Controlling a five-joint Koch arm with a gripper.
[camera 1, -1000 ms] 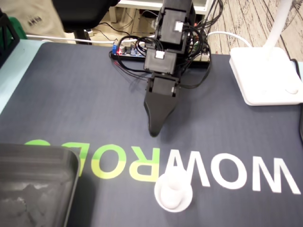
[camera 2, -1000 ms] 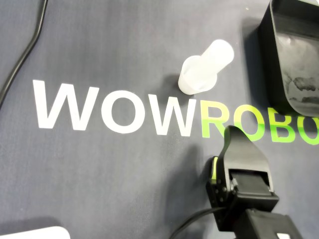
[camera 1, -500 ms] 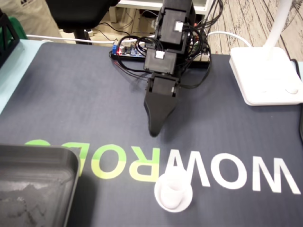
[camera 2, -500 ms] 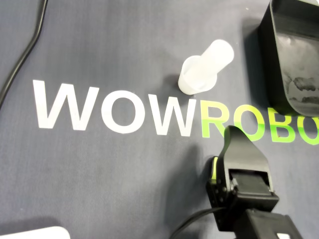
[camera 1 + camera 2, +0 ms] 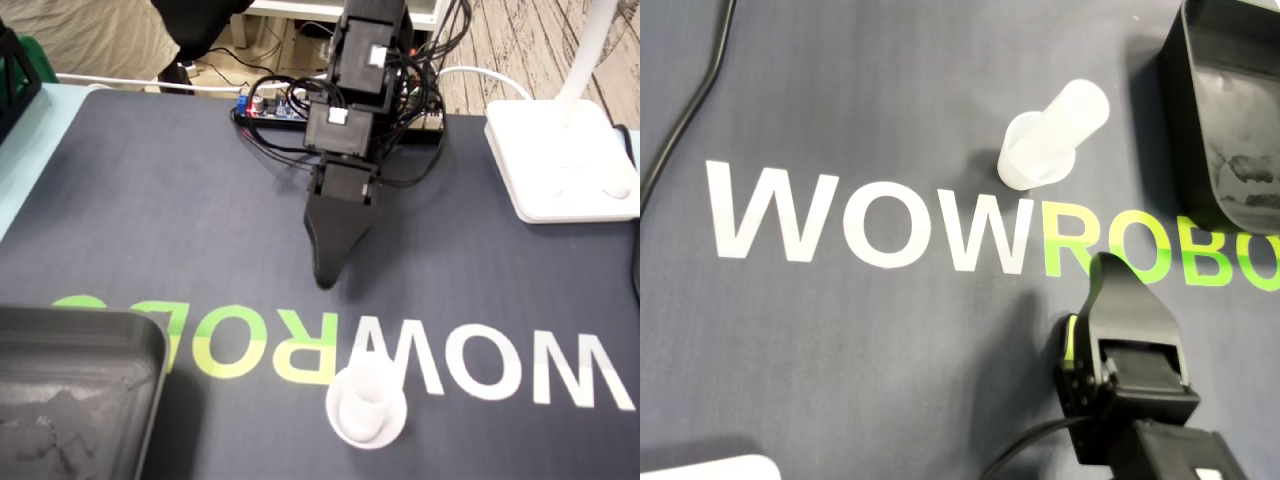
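A white plastic piece (image 5: 366,405) with a wide round base and a narrower tube stands on the dark mat, on the "W" of the white lettering; the overhead view shows the white piece (image 5: 1045,145) just above the lettering. My black gripper (image 5: 325,275) points down at the mat, a short way behind the piece in the fixed view. In the overhead view the gripper (image 5: 1105,268) is below and to the right of the piece, apart from it. Its jaws are partly open with nothing between them.
A black tray (image 5: 100,330) sits at the mat's near left corner in the fixed view; the tray (image 5: 1175,70) is at top right overhead. A white lamp base (image 5: 560,160), a power strip (image 5: 270,108) with cables, and a black cable (image 5: 690,110) border the mat.
The arm and the white piece have not moved. A beige cloth at the top left of the fixed view has shifted to the right.
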